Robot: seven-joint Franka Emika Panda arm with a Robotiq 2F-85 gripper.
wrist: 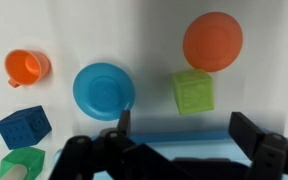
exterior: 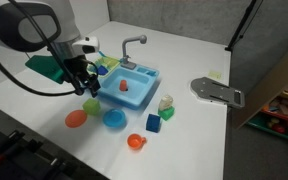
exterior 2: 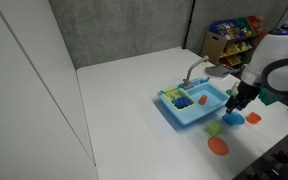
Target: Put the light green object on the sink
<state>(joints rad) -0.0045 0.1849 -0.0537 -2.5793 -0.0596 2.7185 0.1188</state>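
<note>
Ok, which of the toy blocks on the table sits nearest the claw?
The light green block, lying just ahead of the open claw between the blue plate and the orange plate. The dark blue cube sits far off to one side.

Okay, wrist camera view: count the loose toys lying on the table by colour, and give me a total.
Orange: 2, the orange cup and the orange round plate
Blue: 2, the blue plate and the blue cube
Green: 2, the light green object and the darker green cube
Total: 6
</note>
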